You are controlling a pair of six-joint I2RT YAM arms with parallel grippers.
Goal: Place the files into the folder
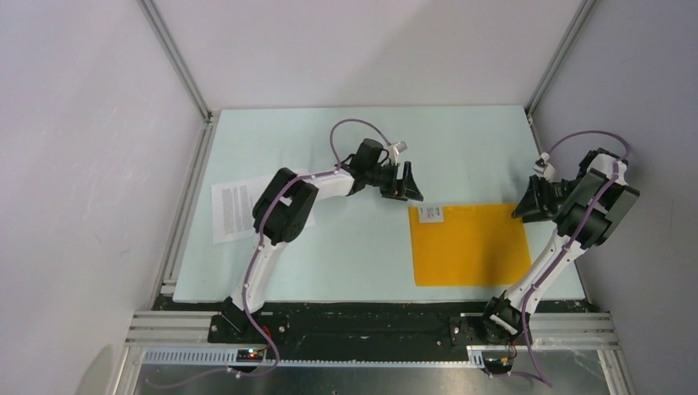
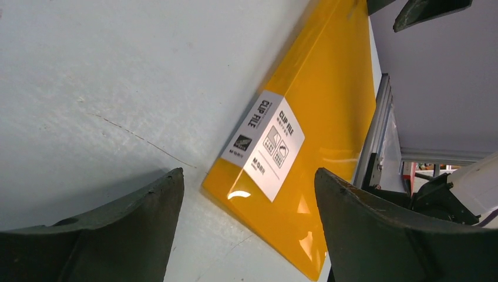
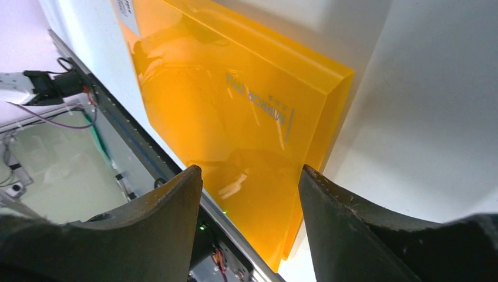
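Observation:
The orange-yellow folder (image 1: 469, 244) lies flat and closed on the right part of the table, a white label (image 1: 430, 215) at its far left corner. It also shows in the left wrist view (image 2: 329, 106) and the right wrist view (image 3: 235, 117). The files (image 1: 233, 210), white printed sheets, lie at the table's left edge, partly hidden by the left arm. My left gripper (image 1: 409, 188) is open and empty, hovering just beyond the folder's far left corner. My right gripper (image 1: 525, 206) is open and empty at the folder's far right corner.
The pale table (image 1: 362, 148) is fenced by metal frame rails (image 1: 185, 206) left and right. White walls enclose the back and sides. A black base rail (image 1: 370, 325) runs along the near edge.

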